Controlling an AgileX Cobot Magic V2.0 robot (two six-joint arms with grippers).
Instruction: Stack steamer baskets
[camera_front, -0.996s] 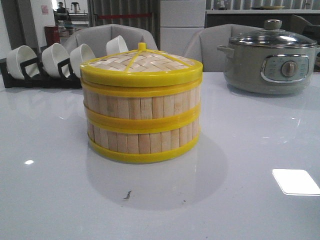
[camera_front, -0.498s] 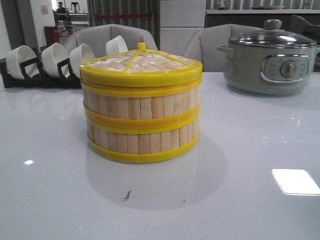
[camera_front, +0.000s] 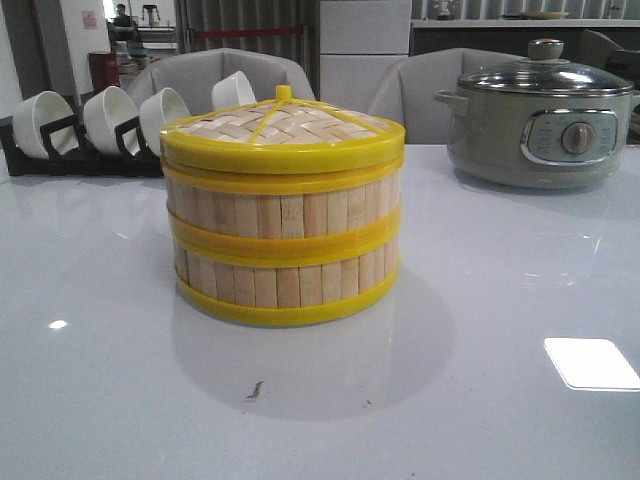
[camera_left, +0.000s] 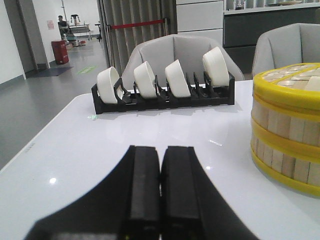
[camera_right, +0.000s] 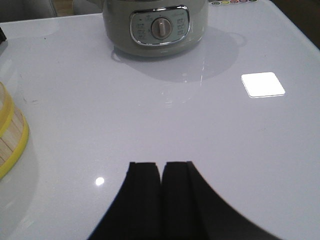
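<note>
Basically nothing is changing since earlier: steamer baskets (camera_front: 283, 240) are sitting stacked, lid (camera_front: 283, 130) on, mid-table (camera_front: 500, 400). Only wrist views are showing left gripper (camera_left: 160, 172) and right gripper (camera_right: 161, 172), both clenched, empty.

Left end effector (camera_left: 160, 172) with its black fingers pressed together, holding nothing. Right end effector (camera_right: 161, 175) likewise closed and empty, above the tabletop (camera_right: 200, 130).

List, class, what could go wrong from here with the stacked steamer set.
1. The two slatted, yellow-rimmed steamer baskets already stand stacked under the woven bamboo lid; any sideways nudge might shift the tiers.
2. Both grippers, left and right, are shut and empty beside the stack; swinging inward could strike it.
</note>
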